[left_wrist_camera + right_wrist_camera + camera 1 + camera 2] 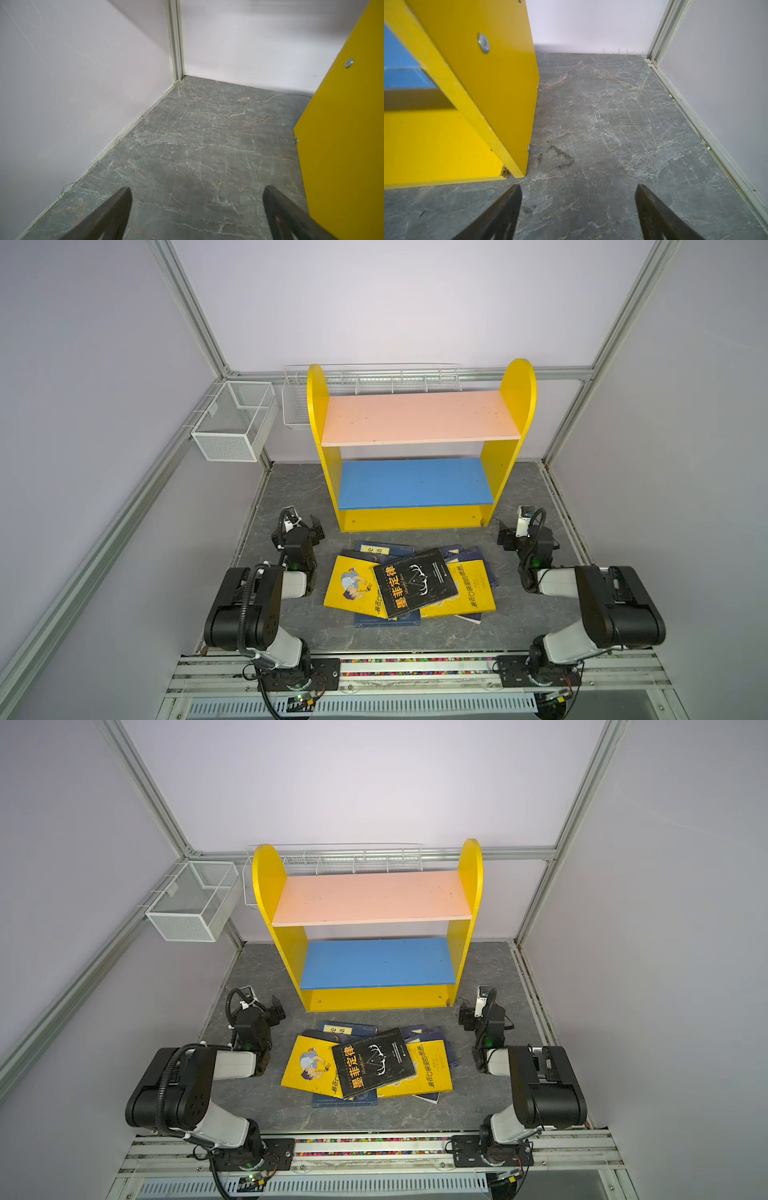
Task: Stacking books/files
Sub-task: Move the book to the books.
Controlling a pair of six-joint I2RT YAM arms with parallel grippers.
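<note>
Left hand (196, 190): fingers spread wide with nothing between them, poised over bare table (519, 614) at about ten o'clock from the pile and just beside the shelf unit's (415, 516) left side board.
Books (409, 587): lay in a loose, fanned heap on the table, just in front of the shelf unit and between the two arms.
Left yellow book (353, 587): lay flat at the heap's nine o'clock, its inner edge under the black book.
Black book (415, 583): lay on top and askew, overlapping both yellow covers.
Navy books (384, 549): lay mostly buried, with corners showing at twelve, two and six o'clock.
Right yellow book (469, 593): lay at three o'clock, partly covered by the black book.
Right hand (578, 189): fingers likewise apart and empty, at about two o'clock from the heap, near the unit's right foot.
Step in hand: judged to be the very start, since no book was lifted or squared up and both shelves were bare.
Next move: probably a reach inward to the black book. Being thin and flat, it would want a pinch at an overhanging corner, or one hand steadying the heap while the other slid it free.
</note>
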